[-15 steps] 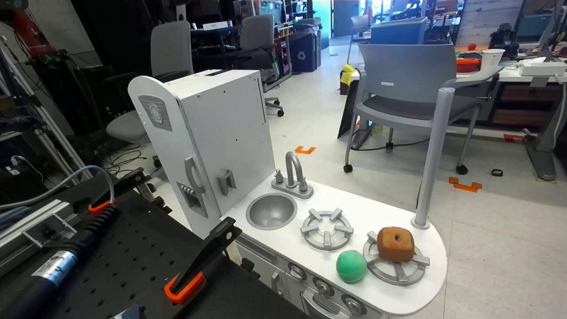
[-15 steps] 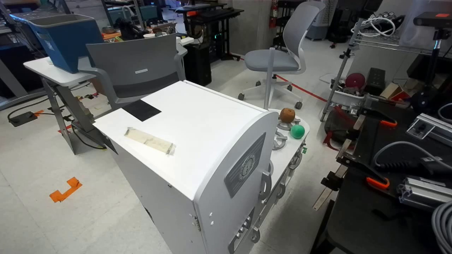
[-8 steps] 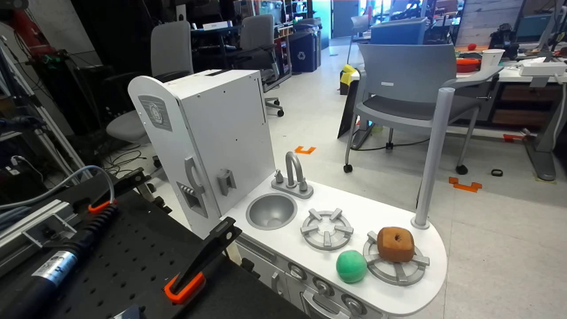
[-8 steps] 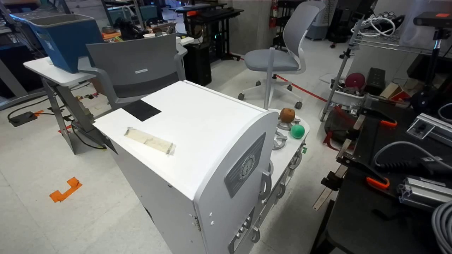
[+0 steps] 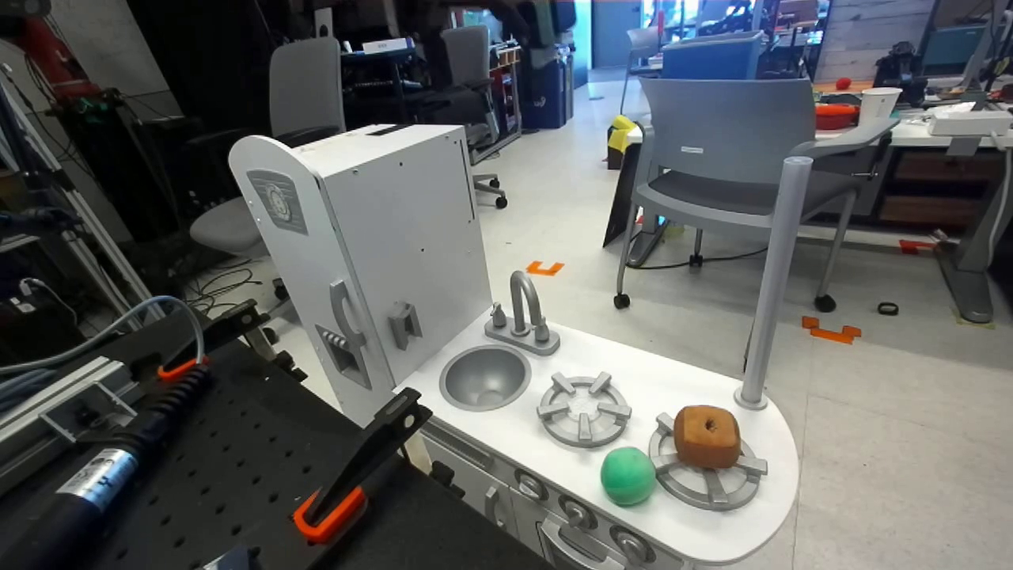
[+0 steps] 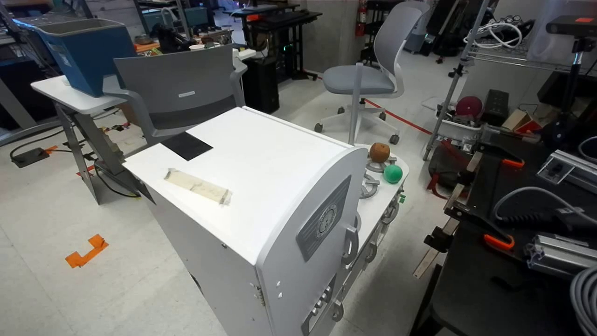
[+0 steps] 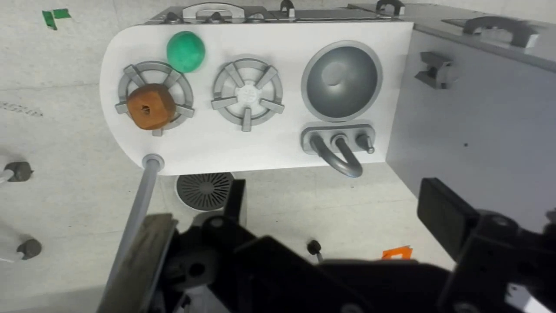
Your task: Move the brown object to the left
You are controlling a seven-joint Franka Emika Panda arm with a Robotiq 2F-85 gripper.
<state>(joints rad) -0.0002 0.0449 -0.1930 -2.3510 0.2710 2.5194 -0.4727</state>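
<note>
Brown object [image 7: 151, 106]: one, on the burner [image 5: 715, 487] at the tabletop's [image 7: 226, 150] rounded end.
Green ball [image 7: 186, 51]: one, just beside that burner, near the front edge.
Burners [image 7: 246, 119]: two, a strip of room between them.
Sink [image 7: 352, 95]: one, open room towards the nearer burner.
Tool [image 7: 336, 198]: one, fingers wide apart.

Dark shape [image 5: 510, 16], newly at top, in an exterior view

The lump [image 5: 707, 438] sits on the burner [image 5: 715, 484] by the worktop [image 5: 657, 388] edge farthest from the sink [image 5: 475, 376]; the ball [image 5: 627, 475] lies nearer the front edge.
</note>
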